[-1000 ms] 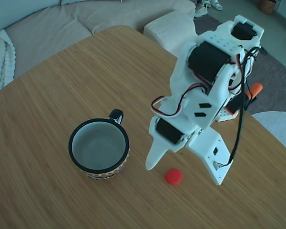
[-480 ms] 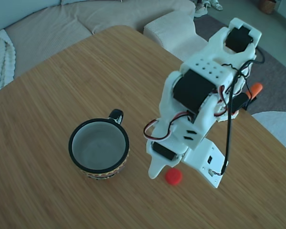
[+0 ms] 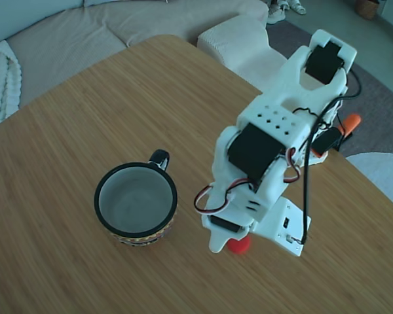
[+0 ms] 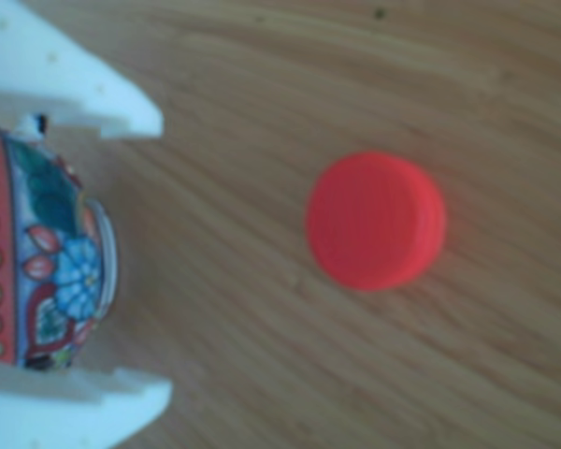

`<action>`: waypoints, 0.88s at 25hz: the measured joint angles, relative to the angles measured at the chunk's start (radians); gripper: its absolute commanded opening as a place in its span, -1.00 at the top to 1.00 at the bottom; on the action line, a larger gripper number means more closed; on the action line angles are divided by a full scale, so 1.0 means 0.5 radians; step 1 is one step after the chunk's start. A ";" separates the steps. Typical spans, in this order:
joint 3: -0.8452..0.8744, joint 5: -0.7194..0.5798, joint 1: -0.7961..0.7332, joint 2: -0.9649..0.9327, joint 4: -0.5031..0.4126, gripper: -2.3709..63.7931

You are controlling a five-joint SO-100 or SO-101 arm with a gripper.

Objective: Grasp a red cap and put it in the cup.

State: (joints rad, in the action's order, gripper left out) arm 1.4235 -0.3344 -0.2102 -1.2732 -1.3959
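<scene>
The red cap [image 3: 240, 246] lies on the wooden table [image 3: 85, 118], partly hidden under my white gripper [image 3: 254, 247] in the fixed view. The gripper is open and low over the cap. In the other view the cap [image 4: 375, 222] lies flat on the wood, beyond the two white fingertips [image 4: 122, 108] of the gripper [image 4: 159, 262] and not touched by them. The cup [image 3: 97, 199] stands upright to the left of the cap, empty, black handle pointing away. Its flowered outside [image 4: 47, 253] shows between the fingers at the left edge.
A beige sofa [image 3: 65, 33] and a pale cushion block [image 3: 236, 39] lie behind the table. The table's right edge runs close behind the arm's base, where an orange part [image 3: 350, 122] sticks out. Bare wood lies in front of the cup and cap.
The arm has bent forward and down. The open gripper dropped over the red cap, which now shows only partly beneath it. Cap and cup have not moved.
</scene>
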 measured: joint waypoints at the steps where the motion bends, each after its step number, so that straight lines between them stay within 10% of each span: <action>1: -0.037 0.000 0.006 0.046 0.003 0.00; 22: -0.156 0.202 -0.233 0.187 -0.009 0.00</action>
State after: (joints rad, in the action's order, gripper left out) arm 1.3453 -0.2332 -0.3267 -1.1796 -1.4005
